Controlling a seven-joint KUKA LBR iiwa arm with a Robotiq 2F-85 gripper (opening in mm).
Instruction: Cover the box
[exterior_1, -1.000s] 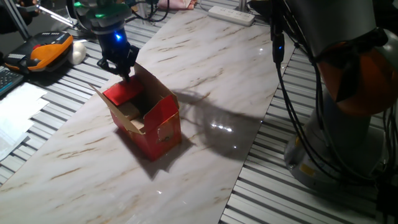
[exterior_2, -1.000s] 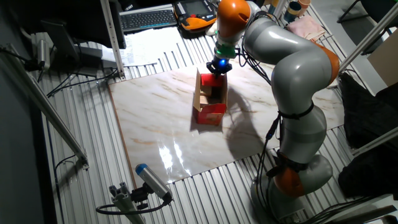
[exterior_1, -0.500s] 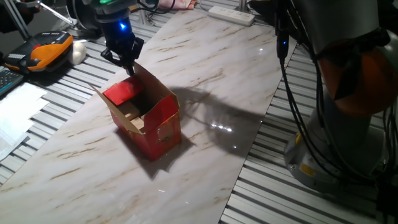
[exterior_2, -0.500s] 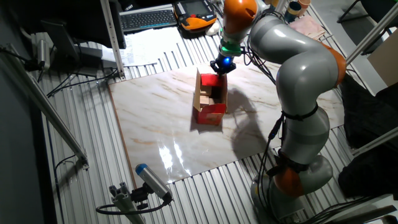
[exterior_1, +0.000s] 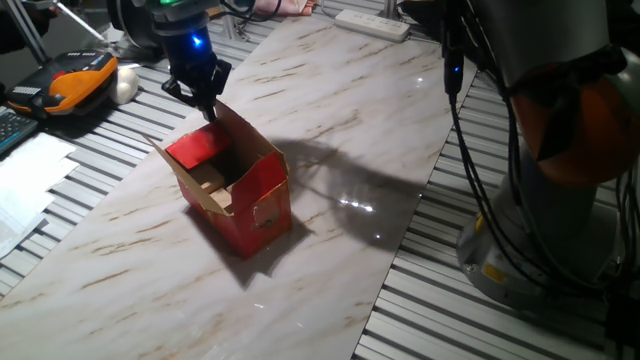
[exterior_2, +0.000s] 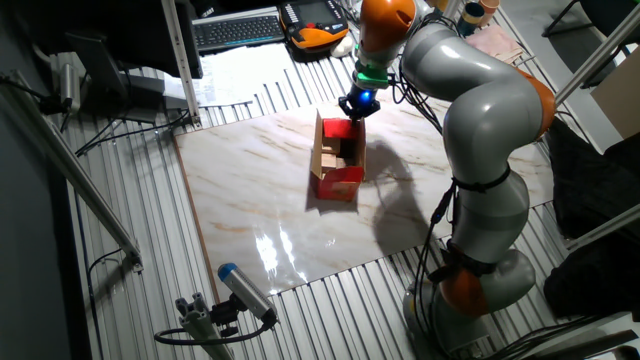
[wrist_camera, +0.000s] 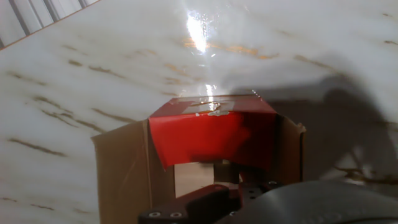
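The box (exterior_1: 240, 190) stands open on the marble board (exterior_1: 330, 150), red outside and brown inside. One red flap (exterior_1: 198, 148) is folded down over its opening, while a brown flap (exterior_1: 240, 130) at the far side stands upright. My gripper (exterior_1: 208, 106), lit blue, hovers just above and behind that upright flap, fingers together and holding nothing. In the other fixed view my gripper (exterior_2: 352, 108) is above the far end of the box (exterior_2: 338, 165). In the hand view the red flap (wrist_camera: 211, 134) lies between brown side flaps (wrist_camera: 121, 171).
An orange and black device (exterior_1: 80, 78) and papers (exterior_1: 30, 180) lie left of the board on the slatted table. A white power strip (exterior_1: 372, 22) sits at the far edge. The arm's base (exterior_1: 540, 220) and cables stand at the right. A keyboard (exterior_2: 235, 30) lies beyond.
My gripper has lifted up and back from the box's far flap since a second ago. Nothing has moved over the last half second.
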